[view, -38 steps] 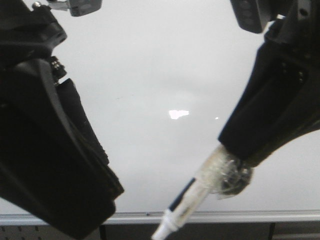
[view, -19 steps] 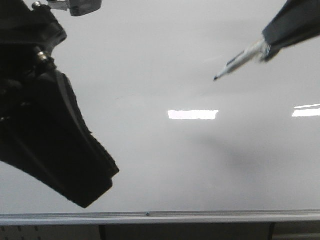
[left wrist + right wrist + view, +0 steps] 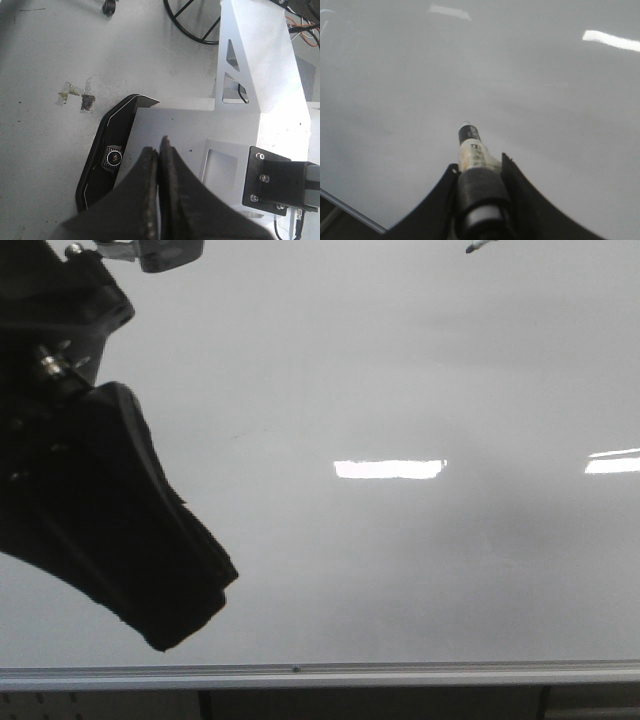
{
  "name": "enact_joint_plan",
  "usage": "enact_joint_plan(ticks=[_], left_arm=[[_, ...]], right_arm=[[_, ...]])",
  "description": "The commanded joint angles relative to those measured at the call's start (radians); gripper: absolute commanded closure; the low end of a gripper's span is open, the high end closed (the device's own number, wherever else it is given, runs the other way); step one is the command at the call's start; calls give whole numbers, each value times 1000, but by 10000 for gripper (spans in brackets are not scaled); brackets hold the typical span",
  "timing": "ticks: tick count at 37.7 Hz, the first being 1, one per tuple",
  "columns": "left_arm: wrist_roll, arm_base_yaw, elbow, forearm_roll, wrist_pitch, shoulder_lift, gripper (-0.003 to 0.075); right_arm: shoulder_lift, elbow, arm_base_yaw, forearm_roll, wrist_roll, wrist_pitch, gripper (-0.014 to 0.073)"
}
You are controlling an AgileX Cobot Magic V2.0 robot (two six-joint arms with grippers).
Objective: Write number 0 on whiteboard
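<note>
**Board blank, marker raised**

No 0 shows on the large glossy grey-white whiteboard [image 3: 400, 570]. The right gripper [image 3: 479, 172], jaws clamped on a black-tipped marker [image 3: 470, 142], hovers off it. The left gripper [image 3: 158, 165] has its jaws closed, empty. A tilted approach risks skipped strokes.

Left arm [image 3: 100, 510]: matte black housing, broad and tapering to a blunt rounded end, with a small silver screw head [image 3: 46, 362] set in the casing above that end and a grey metal bracket [image 3: 150, 252] higher still. Left gripper [image 3: 159, 155]: two black fingers [image 3: 146, 200] with finely ribbed inner edges, narrowing to points. Right gripper [image 3: 479, 167]: black curved fingers [image 3: 520, 200] with thin pale edges, a small pale dot on one tip.
</note>
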Motion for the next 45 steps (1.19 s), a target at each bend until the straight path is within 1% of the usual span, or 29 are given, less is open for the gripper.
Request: enact_joint_plan(ticks=[1, 7, 10, 15, 18, 22, 30, 45], left_arm=[[-1, -8, -31, -53, -7, -31, 740], [-1, -8, -31, -53, -9, -31, 740], [-1, -8, -31, -53, -9, -31, 740], [-1, -8, -31, -53, -9, -31, 740], [-1, -8, -31, -53, -9, -31, 740], [-1, -8, -31, -53, -9, -31, 740], [-1, -8, -31, -53, -9, -31, 740], [-1, -8, -31, -53, -9, -31, 740]], right_arm=[[37, -113, 1, 23, -13, 40, 652], [184, -281, 1, 9, 7, 194, 652], [260, -365, 1, -75, 89, 280, 652], [391, -520, 1, -279, 270, 398, 652], [439, -580, 1, -312, 309, 437, 652], [491, -641, 1, -315, 313, 454, 652], [549, -703, 1, -315, 313, 446, 652], [579, -712, 1, -315, 313, 375, 652]])
